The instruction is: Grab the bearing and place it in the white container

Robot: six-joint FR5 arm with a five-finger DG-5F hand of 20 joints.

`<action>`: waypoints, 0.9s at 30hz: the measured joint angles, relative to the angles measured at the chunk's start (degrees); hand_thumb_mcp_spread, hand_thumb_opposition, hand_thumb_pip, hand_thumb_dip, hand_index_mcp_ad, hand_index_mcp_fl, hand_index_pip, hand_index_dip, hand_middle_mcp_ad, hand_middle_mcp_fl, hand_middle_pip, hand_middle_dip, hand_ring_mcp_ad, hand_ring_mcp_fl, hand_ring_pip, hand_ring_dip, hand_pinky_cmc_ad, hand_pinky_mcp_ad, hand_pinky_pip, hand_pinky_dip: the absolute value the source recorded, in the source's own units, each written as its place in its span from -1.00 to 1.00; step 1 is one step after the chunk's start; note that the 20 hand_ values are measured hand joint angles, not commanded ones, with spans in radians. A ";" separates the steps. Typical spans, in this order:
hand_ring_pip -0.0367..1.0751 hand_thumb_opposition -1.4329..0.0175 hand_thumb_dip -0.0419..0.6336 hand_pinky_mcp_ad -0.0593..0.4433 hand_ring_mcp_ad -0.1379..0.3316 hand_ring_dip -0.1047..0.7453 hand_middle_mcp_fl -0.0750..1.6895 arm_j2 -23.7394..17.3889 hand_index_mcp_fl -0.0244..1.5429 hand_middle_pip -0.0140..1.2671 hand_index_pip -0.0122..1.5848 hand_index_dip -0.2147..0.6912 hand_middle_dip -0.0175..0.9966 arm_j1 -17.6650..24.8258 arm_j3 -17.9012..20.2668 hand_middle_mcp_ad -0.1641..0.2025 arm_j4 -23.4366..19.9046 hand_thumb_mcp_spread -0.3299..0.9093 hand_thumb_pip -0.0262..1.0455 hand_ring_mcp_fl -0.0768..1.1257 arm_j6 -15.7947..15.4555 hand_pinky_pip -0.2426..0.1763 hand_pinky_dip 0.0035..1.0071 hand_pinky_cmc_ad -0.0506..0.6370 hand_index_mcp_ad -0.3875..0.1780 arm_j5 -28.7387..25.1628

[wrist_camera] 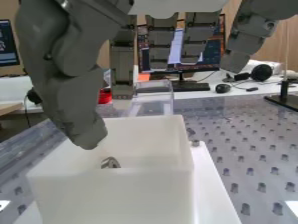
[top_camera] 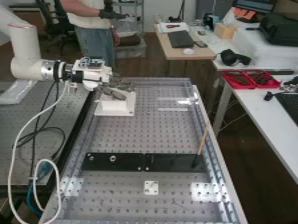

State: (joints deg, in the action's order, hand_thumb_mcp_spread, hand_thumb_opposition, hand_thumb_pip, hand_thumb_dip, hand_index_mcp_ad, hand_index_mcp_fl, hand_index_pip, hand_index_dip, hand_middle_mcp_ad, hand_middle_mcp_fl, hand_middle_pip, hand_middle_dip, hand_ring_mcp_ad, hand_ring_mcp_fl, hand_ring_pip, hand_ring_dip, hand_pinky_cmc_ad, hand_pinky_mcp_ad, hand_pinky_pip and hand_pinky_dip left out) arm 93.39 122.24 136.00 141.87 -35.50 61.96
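Note:
In the high view the hand (top_camera: 117,90) is over the white container (top_camera: 114,104) near the bench's far left. The wrist view shows the hand (wrist_camera: 70,75) with its thumb and fingers spread and relaxed, open, holding nothing. One digit hangs low over the rim of the white container (wrist_camera: 113,195). A small metallic piece, seemingly the bearing (wrist_camera: 110,162), lies inside the container, its lower part hidden by the near wall.
A black strip (top_camera: 174,162) with small round fittings crosses the bench, a thin wooden stick (top_camera: 202,142) standing at its right end. Nearer lies a small white plate (top_camera: 151,187). Red trays (top_camera: 250,79) are on the side table. A clear stand (wrist_camera: 152,95) rises behind the container.

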 joint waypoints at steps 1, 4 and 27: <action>-0.77 -0.17 0.06 0.34 0.01 -0.56 -0.89 0.03 -0.88 -0.77 0.11 -0.23 -0.59 -0.08 -0.08 0.13 0.18 0.14 0.13 -0.85 0.11 -0.20 -0.58 0.20 -0.12 -0.04; -0.77 -0.16 0.01 0.34 0.01 -0.56 -0.91 0.05 -0.94 -0.78 -0.13 -0.22 -0.59 -0.27 -0.14 0.13 0.45 0.12 0.13 -0.85 0.27 -0.20 -0.55 0.20 -0.12 -0.21; -0.80 -0.03 -0.27 0.34 0.06 -0.56 -0.91 -10.27 -0.88 -0.78 -0.80 0.17 -0.59 -17.97 -14.63 0.10 17.87 0.03 -0.12 -0.85 -4.23 -0.33 -0.45 0.25 0.02 22.82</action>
State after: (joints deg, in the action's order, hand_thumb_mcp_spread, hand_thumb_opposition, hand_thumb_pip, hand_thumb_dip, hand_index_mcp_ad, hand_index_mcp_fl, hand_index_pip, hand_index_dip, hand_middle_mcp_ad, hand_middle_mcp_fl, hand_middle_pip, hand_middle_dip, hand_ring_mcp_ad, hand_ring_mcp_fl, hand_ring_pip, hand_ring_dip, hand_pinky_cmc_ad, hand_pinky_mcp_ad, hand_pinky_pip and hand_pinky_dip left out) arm 83.11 104.27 121.37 159.74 -39.73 84.78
